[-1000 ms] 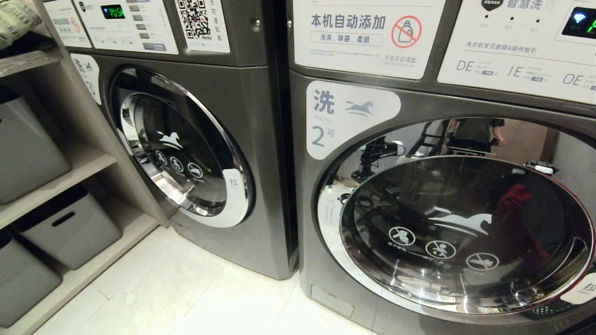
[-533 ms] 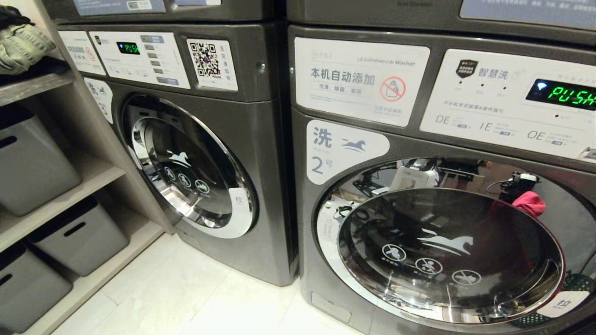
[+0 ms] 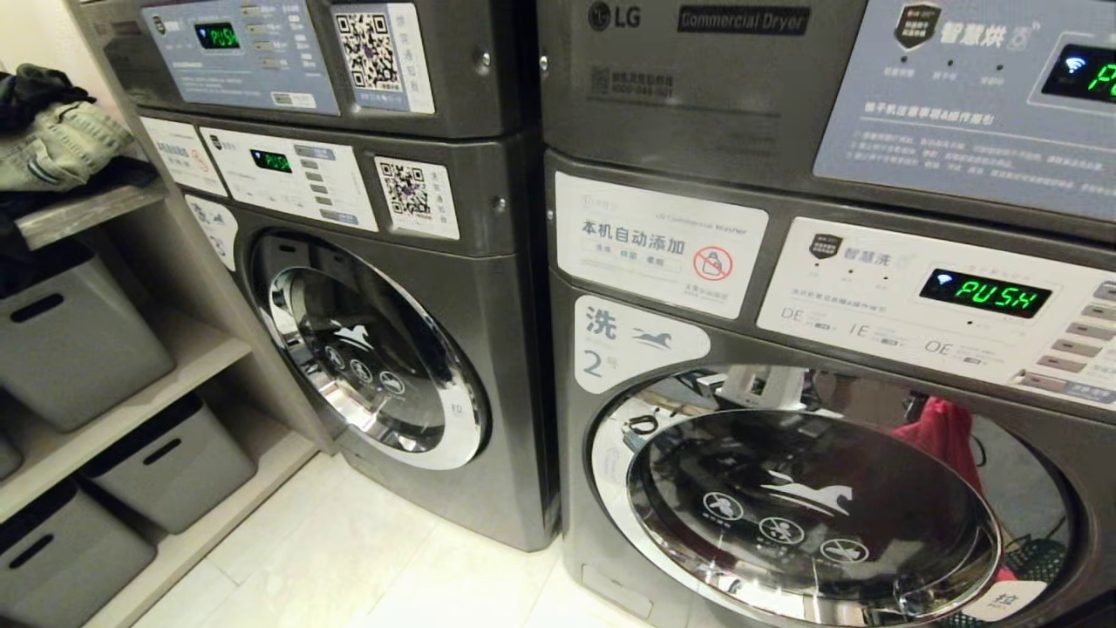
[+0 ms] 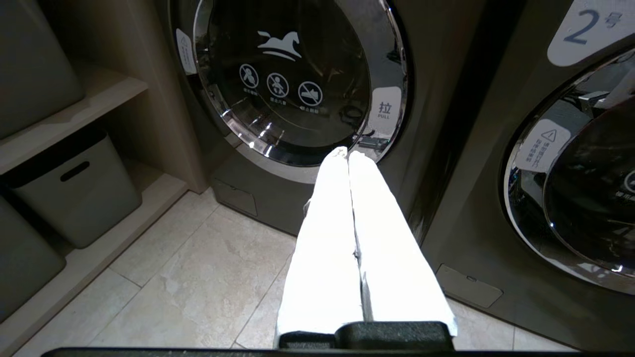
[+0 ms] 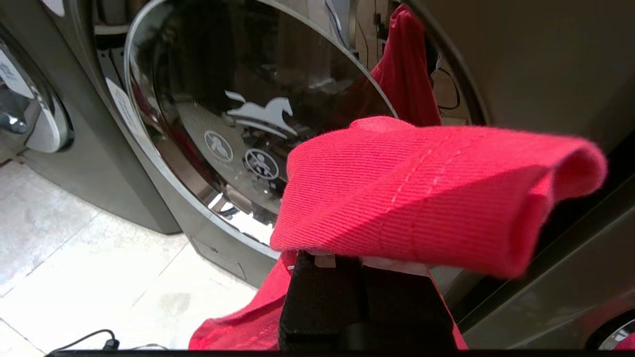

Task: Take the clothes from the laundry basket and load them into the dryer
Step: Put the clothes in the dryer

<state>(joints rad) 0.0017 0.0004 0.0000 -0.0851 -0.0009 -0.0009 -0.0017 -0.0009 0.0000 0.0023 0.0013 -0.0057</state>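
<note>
My right gripper (image 5: 369, 263) is shut on a red garment (image 5: 426, 188), which folds over its fingers and hangs down below them in front of the washer marked 2 (image 5: 238, 114). The garment's red reflection shows in that washer's door ring (image 3: 937, 432). The dryer (image 3: 741, 19) is stacked on top of this washer; only its lower control panel shows and its door is out of view. My left gripper (image 4: 347, 153) is shut and empty, held low and pointing at the left washer's door (image 4: 287, 74). The laundry basket is out of direct view.
A wooden shelf unit stands at the left with grey bins (image 3: 78, 349) and folded clothes (image 3: 61, 139) on its upper board. Both washer doors (image 3: 375, 349) are closed. Pale floor tiles (image 3: 349, 558) run before the machines, with a black cable (image 5: 99, 342) lying on them.
The whole head view has shifted: the camera has risen, the washers have dropped lower in the picture and the dryer panels above them have come into view. Nothing else moved.
</note>
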